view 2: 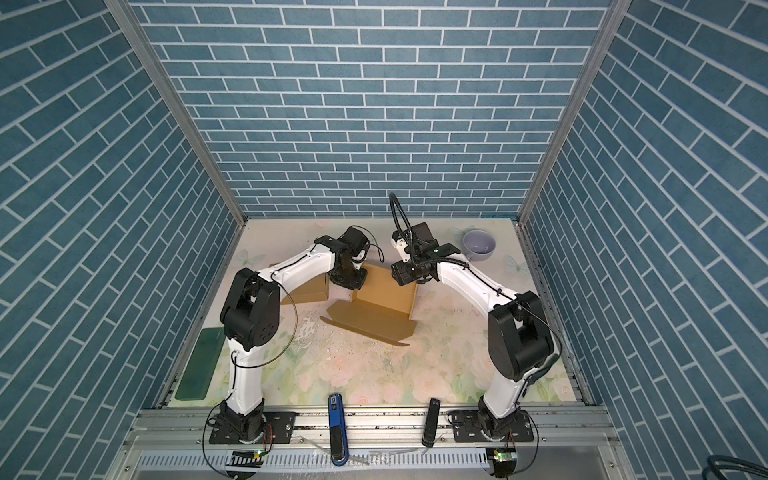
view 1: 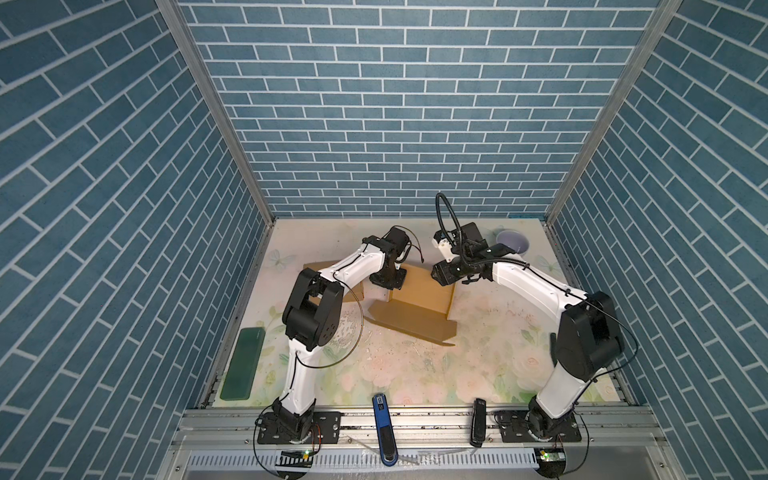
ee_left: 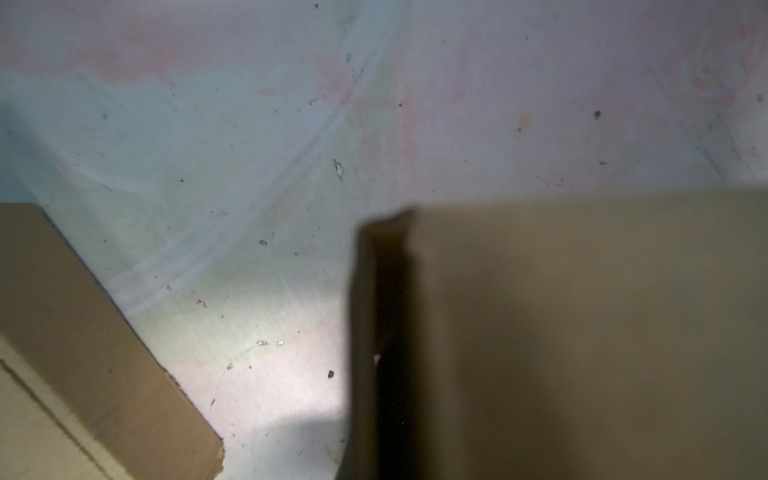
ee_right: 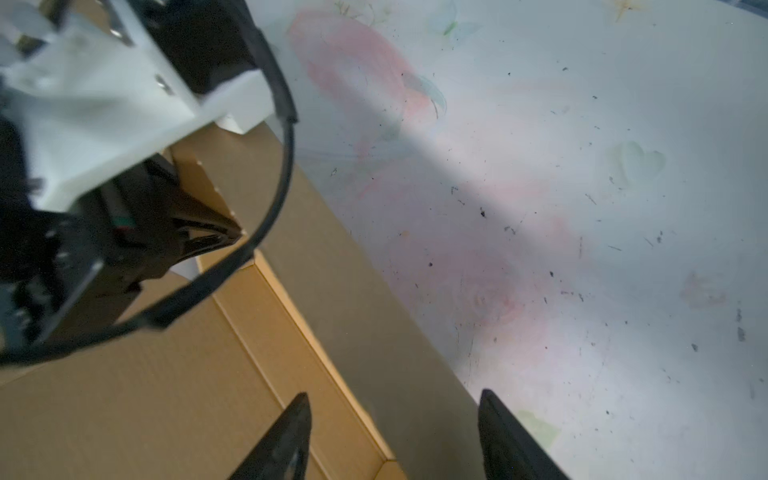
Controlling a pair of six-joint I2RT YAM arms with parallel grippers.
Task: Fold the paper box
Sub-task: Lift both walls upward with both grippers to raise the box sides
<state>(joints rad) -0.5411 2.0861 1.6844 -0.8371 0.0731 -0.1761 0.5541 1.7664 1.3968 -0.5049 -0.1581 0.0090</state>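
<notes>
On the table, the half-raised paper box, front flap flat, is being pinched by the closed left gripper and straddled by the open, empty right gripper.

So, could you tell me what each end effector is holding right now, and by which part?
The left end effector pinches the box by its upright side flap; the right end effector is open astride the far wall, holding nothing.

Lavender bowl, green pad
</notes>
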